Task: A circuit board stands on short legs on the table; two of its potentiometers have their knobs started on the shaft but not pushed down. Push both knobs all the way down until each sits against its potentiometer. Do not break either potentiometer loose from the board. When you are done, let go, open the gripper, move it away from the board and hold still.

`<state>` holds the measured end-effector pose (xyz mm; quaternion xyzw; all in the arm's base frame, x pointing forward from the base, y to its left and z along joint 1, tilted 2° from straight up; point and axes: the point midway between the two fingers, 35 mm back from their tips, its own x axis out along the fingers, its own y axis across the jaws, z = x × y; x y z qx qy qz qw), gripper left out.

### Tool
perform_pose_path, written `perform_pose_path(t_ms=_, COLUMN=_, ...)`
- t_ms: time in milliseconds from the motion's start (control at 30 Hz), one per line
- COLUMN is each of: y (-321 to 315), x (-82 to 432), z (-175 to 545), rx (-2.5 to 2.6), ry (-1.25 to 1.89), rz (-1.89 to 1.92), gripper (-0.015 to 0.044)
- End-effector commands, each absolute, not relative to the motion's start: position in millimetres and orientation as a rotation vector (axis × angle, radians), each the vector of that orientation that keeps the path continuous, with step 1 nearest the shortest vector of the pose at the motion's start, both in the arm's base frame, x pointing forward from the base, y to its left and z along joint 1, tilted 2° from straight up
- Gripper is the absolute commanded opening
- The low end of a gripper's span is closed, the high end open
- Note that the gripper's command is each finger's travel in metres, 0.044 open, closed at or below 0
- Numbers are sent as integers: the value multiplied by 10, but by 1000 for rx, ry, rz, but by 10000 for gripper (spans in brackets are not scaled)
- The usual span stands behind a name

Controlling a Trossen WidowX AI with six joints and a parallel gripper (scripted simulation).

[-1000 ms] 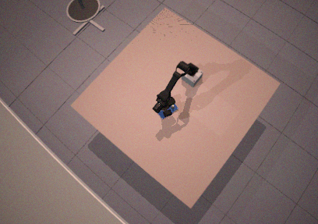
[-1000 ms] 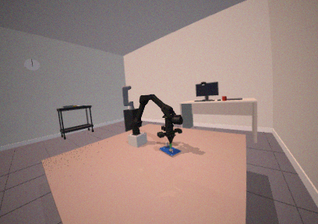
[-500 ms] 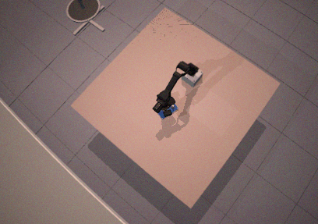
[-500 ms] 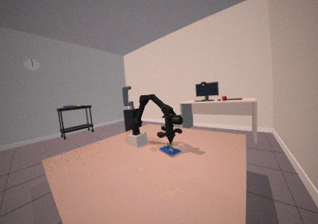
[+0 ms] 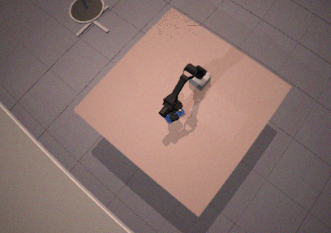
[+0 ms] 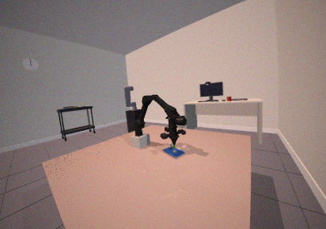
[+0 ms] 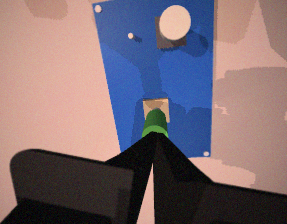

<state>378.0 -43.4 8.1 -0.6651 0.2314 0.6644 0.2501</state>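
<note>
The blue circuit board (image 5: 168, 120) (image 6: 180, 154) (image 7: 189, 80) lies on the table under the arm. A green knob (image 6: 174, 146) (image 7: 155, 120) stands over a tan potentiometer (image 7: 165, 107) near the board's lower end in the wrist view. A white knob (image 7: 175, 22) is over a dark potentiometer (image 7: 164, 44) at the far end. My gripper (image 6: 174, 144) (image 7: 156, 138) is shut with nothing between its fingers. Its tips are at the green knob's top and cover part of it; whether they touch is not certain. The gap beneath either knob is too small or hidden to judge.
A small white post (image 7: 131, 36) stands on the board beside the dark potentiometer. Light screw heads (image 7: 98, 9) (image 7: 206, 154) mark board corners. The arm's pale base block (image 5: 200, 81) (image 6: 140, 140) stands on the table (image 5: 227, 147) (image 6: 120, 184) behind the board.
</note>
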Motion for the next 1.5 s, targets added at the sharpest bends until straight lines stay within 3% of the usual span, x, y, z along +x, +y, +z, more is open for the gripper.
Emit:
perform_pose_path(t_ms=0, y=-437, x=3785, z=0, rx=-1812, ry=632, rz=1814, gripper=0)
perform_pose_path(t_ms=1467, y=-435, x=3785, z=-82, rx=-1812, ry=632, rz=1814, gripper=0)
